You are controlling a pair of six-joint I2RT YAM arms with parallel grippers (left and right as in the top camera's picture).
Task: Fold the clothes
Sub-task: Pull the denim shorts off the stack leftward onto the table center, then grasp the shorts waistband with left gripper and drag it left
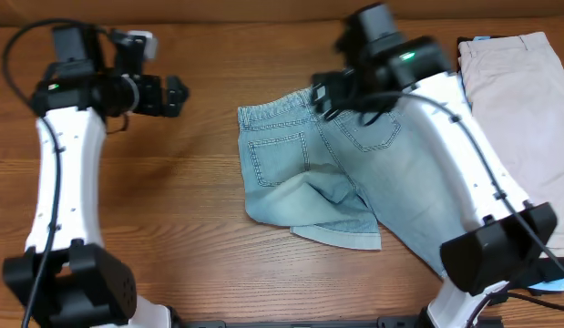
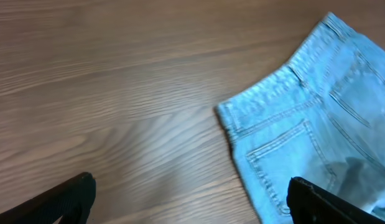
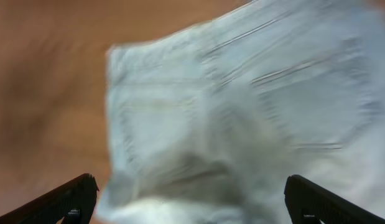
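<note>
The faded light-blue denim shorts [image 1: 304,169] lie back pockets up in the middle of the table, partly folded, with a leg bunched at the bottom. My left gripper [image 1: 177,96] is open and empty over bare wood left of the waistband; its wrist view shows the shorts [image 2: 316,118] at the right. My right gripper [image 1: 320,96] is open above the waistband, and the shorts [image 3: 242,106] fill its blurred view. Beige shorts [image 1: 523,100] lie at the far right. A sky-blue scrap [image 1: 546,284] shows at the lower right.
The wooden table [image 1: 172,210] stretches bare left of the denim shorts. My right arm reaches across the shorts' right side and hides part of them.
</note>
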